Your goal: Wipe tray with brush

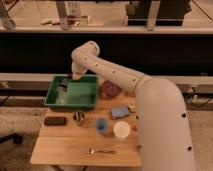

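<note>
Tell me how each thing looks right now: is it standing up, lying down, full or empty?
Tray: flat on the table, right way up, gripper above it.
Gripper: up above the tray.
Brush: too hard to make out by the gripper.
Metal cup: standing upright.
Blue cup: standing upright.
White cup: standing upright.
Spoon: lying flat.
Black block: lying flat.
Blue sponge: lying flat.

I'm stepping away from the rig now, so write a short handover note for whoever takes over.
Hand: up above the large green rectangular plastic tray; a small dark thing, seemingly the brush, is at its tip.
Tray: on the wooden table, far left.
Done: arm reached into the tray.
Left: wiping; how much of the tray has been covered cannot be judged.
</note>
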